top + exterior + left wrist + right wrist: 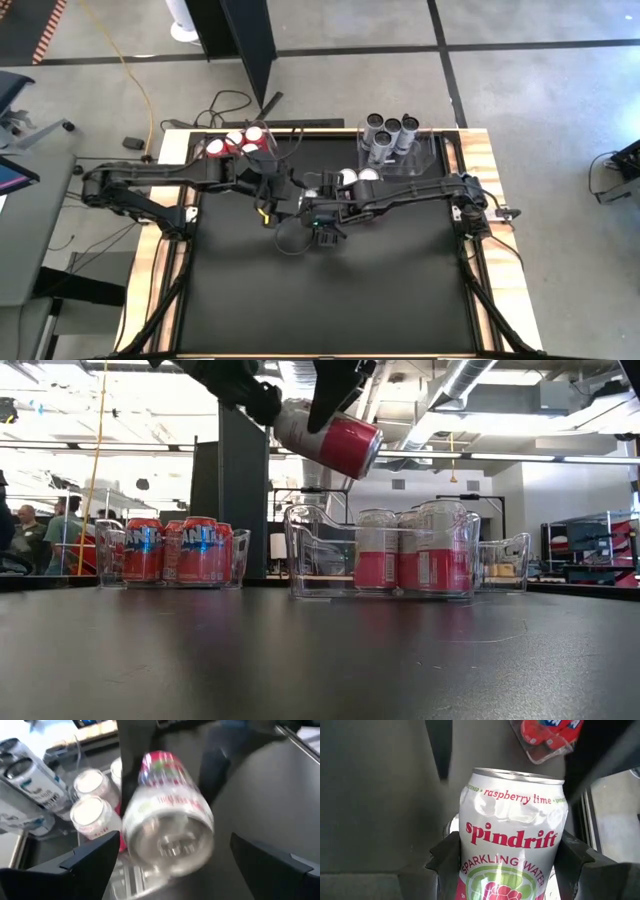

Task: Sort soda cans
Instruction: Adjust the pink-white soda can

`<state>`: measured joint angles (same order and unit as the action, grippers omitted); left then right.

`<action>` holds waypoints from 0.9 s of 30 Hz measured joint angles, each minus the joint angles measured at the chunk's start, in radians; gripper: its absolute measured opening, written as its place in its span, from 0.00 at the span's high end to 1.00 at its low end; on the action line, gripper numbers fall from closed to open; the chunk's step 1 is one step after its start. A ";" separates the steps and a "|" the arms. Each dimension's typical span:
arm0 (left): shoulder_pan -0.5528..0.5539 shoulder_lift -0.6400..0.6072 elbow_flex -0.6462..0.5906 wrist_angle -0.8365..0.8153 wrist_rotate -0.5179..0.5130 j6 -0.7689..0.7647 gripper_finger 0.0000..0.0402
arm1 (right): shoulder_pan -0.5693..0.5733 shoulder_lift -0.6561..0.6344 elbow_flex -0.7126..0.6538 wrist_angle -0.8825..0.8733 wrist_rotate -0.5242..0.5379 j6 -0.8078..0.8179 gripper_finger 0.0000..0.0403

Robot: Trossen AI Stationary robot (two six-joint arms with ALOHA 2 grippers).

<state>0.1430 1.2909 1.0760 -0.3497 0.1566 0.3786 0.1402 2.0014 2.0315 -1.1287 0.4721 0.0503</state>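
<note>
Far left, the red cans sit together in a clear bin. At mid-bench the left hand hangs spread, gripping nothing. Beside it the right hand pinches a pink-and-white can in the air above the middle bin, where its kind stand. Far right, grey cans are binned. Sorting looks nearly done. The bench is black and bare nearside; beyond lies a workshop with people.

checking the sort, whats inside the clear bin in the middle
Pink-and-white cans stand upright inside the middle bin; the low view shows three side by side. Any cans behind them are hidden. The right gripper holds another one above.
</note>
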 joint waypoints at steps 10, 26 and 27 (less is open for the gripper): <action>0.001 0.054 0.000 0.108 -0.009 -0.026 0.06 | -0.001 0.000 0.000 0.046 0.000 -0.028 0.43; 0.004 0.101 0.000 0.117 -0.017 -0.010 0.25 | 0.001 0.001 -0.004 0.042 0.007 -0.027 0.41; 0.005 0.096 0.000 0.109 -0.026 -0.004 0.25 | 0.002 0.001 -0.004 0.044 0.012 -0.028 0.38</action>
<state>0.1480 1.3870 1.0763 -0.2411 0.1304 0.3747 0.1417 2.0026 2.0279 -1.0843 0.4841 0.0225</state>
